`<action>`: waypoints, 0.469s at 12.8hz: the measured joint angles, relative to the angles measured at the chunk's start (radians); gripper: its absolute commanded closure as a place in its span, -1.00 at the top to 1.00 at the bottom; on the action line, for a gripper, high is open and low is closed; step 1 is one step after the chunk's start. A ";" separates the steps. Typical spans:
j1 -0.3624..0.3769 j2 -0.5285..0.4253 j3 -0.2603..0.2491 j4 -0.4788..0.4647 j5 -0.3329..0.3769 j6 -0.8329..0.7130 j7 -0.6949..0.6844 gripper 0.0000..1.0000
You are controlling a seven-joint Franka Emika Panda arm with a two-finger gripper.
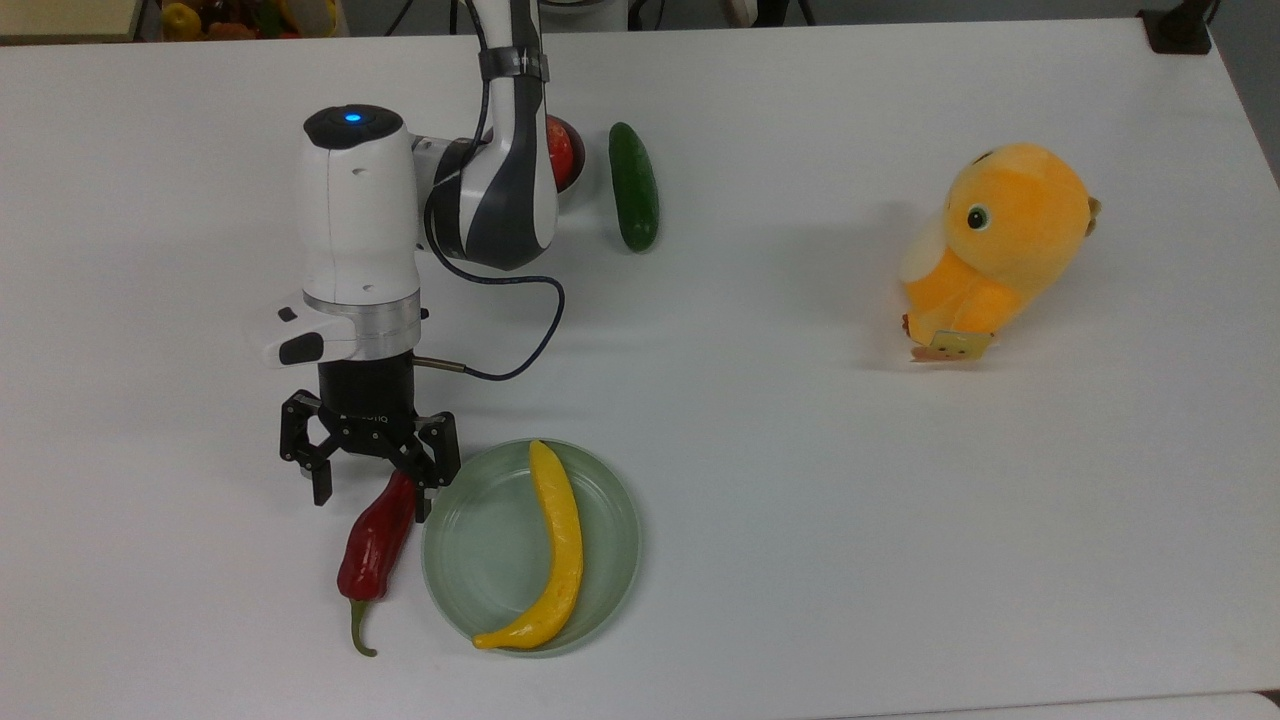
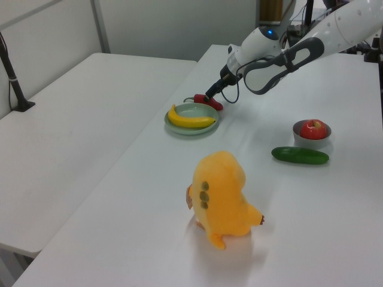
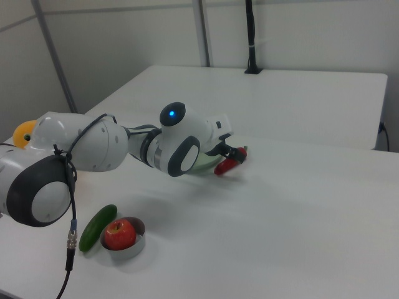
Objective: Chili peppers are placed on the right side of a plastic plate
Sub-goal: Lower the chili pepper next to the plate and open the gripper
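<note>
The dark red chili pepper (image 1: 375, 540) lies flat on the white table, just off the plastic plate's (image 1: 470, 560) rim on the top view's left, green stem pointing toward the table's near edge. My gripper (image 1: 372, 500) is open and straddles the chili's upper end, with one fingertip (image 1: 425, 508) close against it. A long curved yellow item (image 1: 560, 550) lies in the plate. In the left view the chili (image 2: 214, 105) sits behind the plate (image 2: 200, 111), under the gripper (image 2: 212, 95). The right view has the chili (image 3: 227, 165) right at the gripper's fingertips.
A dark green cucumber (image 1: 633, 200) and a small grey bowl holding a red apple (image 1: 557, 150) sit at the back, partly behind the arm. An orange plush toy (image 1: 990, 250) stands at the top view's right. A black cable (image 1: 520, 330) loops off the wrist.
</note>
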 measured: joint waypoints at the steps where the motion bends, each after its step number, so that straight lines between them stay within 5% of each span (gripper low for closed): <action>1: -0.002 -0.002 0.000 0.007 0.000 0.001 0.000 1.00; 6: -0.007 -0.135 0.000 -0.055 0.000 0.001 0.000 1.00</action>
